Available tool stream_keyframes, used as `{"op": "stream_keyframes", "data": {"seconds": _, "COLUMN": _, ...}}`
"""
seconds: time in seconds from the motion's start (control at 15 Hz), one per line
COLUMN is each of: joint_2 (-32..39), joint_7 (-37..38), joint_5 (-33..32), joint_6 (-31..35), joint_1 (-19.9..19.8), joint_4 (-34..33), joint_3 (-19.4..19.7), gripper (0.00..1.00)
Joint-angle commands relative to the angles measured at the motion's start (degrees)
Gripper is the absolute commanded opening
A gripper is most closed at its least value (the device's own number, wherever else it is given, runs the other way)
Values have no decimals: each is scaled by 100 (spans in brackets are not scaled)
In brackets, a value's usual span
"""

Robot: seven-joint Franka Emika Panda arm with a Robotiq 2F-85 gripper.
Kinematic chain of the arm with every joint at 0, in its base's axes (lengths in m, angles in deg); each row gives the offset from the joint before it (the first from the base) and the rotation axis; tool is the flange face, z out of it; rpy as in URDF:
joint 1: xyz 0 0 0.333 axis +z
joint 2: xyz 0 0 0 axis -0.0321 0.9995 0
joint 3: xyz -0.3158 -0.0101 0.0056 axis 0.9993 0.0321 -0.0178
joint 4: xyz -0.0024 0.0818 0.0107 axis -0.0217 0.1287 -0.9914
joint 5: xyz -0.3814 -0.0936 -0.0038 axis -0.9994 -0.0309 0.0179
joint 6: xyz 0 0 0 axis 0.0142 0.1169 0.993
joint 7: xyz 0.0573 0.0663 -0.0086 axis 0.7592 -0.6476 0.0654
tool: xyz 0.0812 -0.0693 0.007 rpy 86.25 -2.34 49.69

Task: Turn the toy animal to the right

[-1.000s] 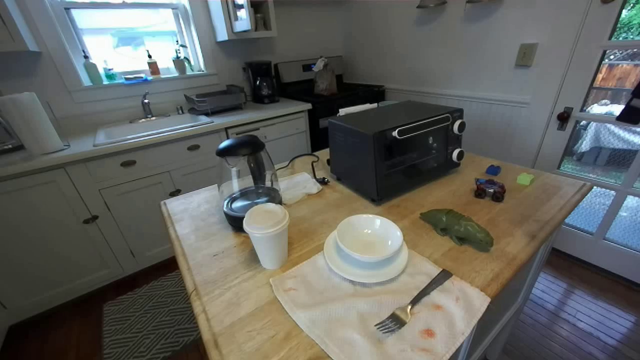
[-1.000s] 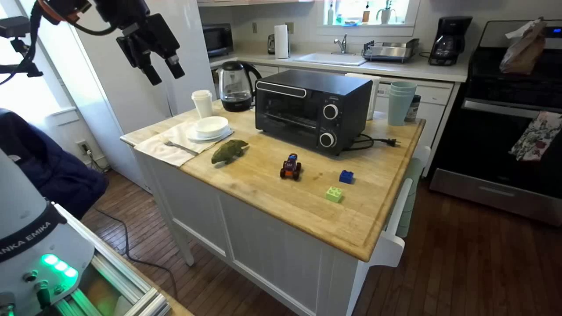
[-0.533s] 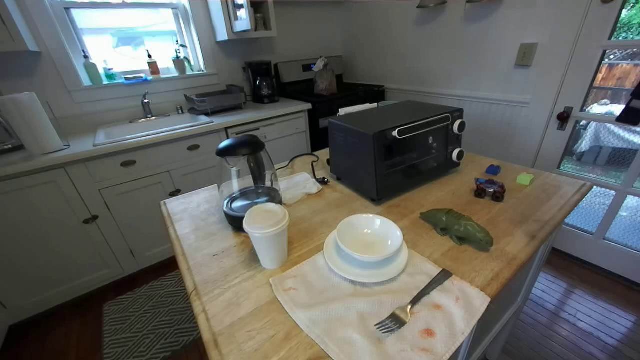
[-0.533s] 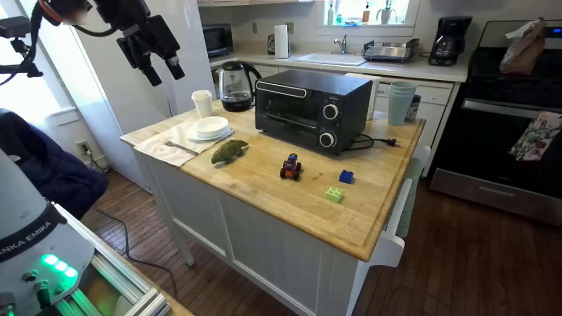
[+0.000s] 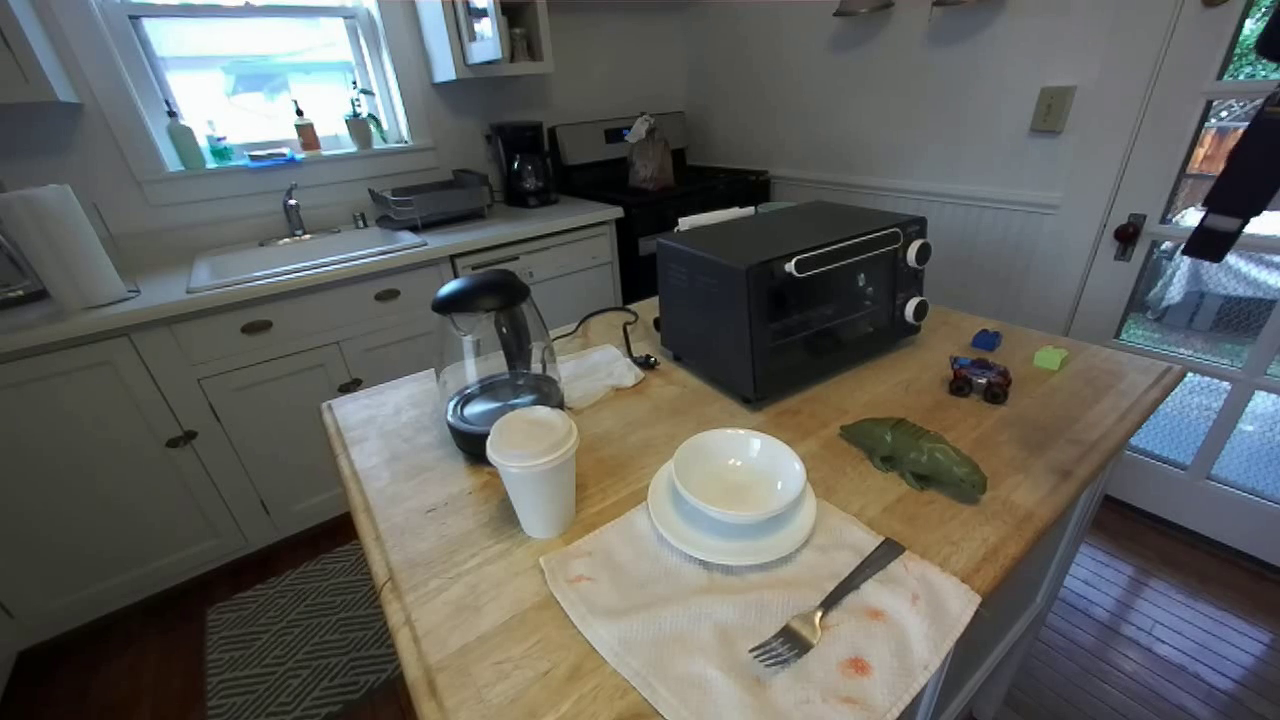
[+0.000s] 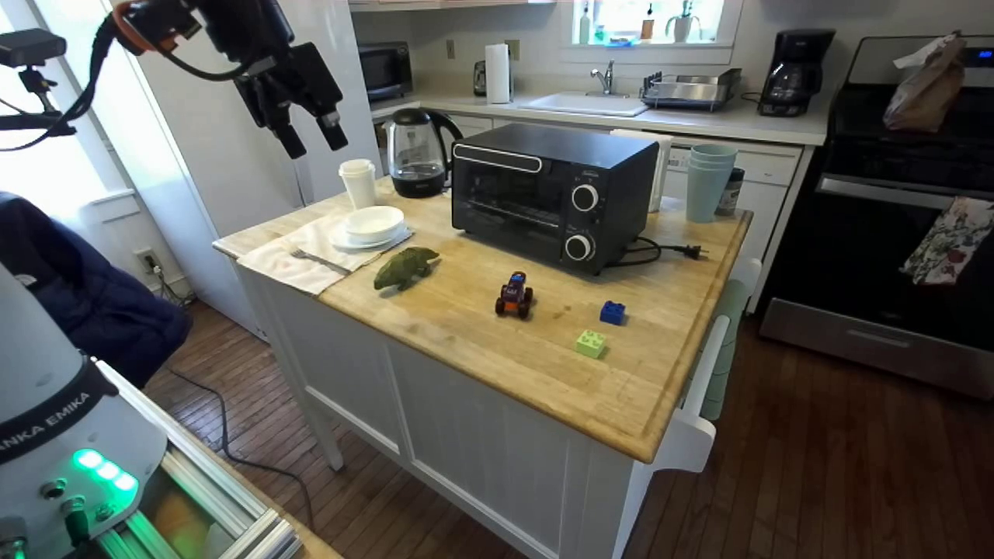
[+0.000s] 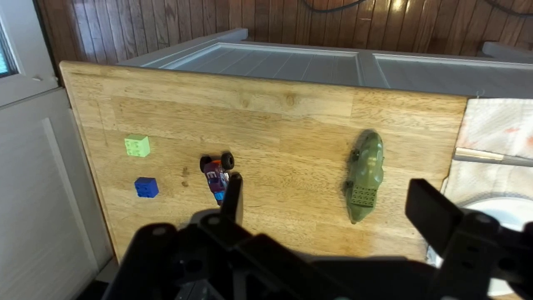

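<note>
The toy animal [image 5: 917,458] is a long dark green figure lying on the wooden table, to the right of the white bowl [image 5: 739,474]. It also shows in front of the bowl in an exterior view [image 6: 406,268]. In the wrist view the toy animal [image 7: 365,177] lies lengthwise between my fingers, with a studded patch on its back. My gripper [image 6: 317,144] is open and empty, well above the table. Its two fingers are wide apart in the wrist view [image 7: 327,181]. Only a dark part of it shows at the right edge in an exterior view [image 5: 1235,190].
A purplish toy truck [image 6: 514,294], a blue block [image 6: 613,313] and a yellow-green block [image 6: 591,344] lie on the table [image 6: 497,341]. A black toaster oven [image 6: 555,194], a glass kettle [image 5: 500,370], a white cup [image 5: 535,470] and a fork [image 5: 830,603] on a cloth are also there.
My gripper has moved towards the table, to the right and slightly down in an exterior view, and more of it shows at the right edge in an exterior view. The toy animal has not moved.
</note>
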Motion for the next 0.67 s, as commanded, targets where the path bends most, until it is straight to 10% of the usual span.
{"op": "stream_keyframes", "data": {"seconds": 0.0, "joint_2": 916, "joint_7": -156, "joint_5": 178, "joint_6": 559, "joint_1": 132, "joint_4": -264, "joint_3": 268, "gripper": 100}}
{"op": "stream_keyframes", "data": {"seconds": 0.6, "joint_2": 2510, "joint_7": -362, "joint_5": 752, "joint_6": 1699, "joint_1": 368, "joint_4": -533, "joint_3": 391, "gripper": 100}}
